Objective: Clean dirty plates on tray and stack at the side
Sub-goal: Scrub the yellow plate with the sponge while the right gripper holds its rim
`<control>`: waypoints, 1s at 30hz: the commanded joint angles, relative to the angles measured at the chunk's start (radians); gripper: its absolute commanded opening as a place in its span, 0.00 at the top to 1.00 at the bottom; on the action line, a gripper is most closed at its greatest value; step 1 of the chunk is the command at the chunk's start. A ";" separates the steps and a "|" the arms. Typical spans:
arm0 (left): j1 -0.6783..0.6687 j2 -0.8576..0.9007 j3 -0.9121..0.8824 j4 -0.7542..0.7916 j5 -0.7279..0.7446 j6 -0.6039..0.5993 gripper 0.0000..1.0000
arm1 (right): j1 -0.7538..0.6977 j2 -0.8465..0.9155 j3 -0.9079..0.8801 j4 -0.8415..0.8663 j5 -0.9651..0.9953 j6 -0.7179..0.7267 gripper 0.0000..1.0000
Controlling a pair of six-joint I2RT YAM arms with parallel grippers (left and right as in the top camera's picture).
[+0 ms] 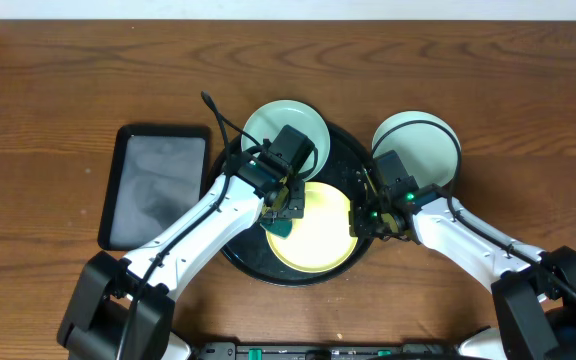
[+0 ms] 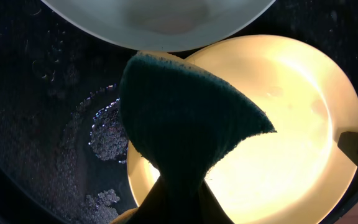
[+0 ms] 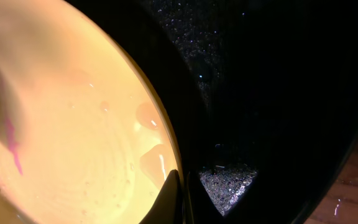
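The left gripper (image 1: 282, 212) is shut tight on a green sponge (image 2: 185, 124) over the left side of the yellow plate (image 1: 320, 238). The right gripper (image 3: 184, 194) looks pinched on that plate's right rim. The tray (image 1: 240, 258) is wet, so a hard push could slide the plate out of the pinch, or bump the green plate (image 1: 286, 122) just beside it. Room inside the tray's rim is tight. There is more room on the table near the other green plate (image 1: 415, 148).

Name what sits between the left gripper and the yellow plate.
A dark green sponge, held by the left gripper, over the yellow plate; left wrist view shows it.
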 commanded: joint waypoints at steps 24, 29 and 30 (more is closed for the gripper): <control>-0.003 0.010 -0.036 0.048 -0.013 -0.016 0.92 | 0.029 0.004 -0.005 0.002 0.043 0.002 0.99; -0.003 0.010 -0.036 0.048 -0.013 -0.016 0.93 | 0.029 0.004 -0.005 0.003 0.043 0.002 0.99; -0.003 0.010 -0.036 0.048 -0.013 -0.016 0.93 | 0.028 0.004 -0.005 0.004 0.043 0.002 0.99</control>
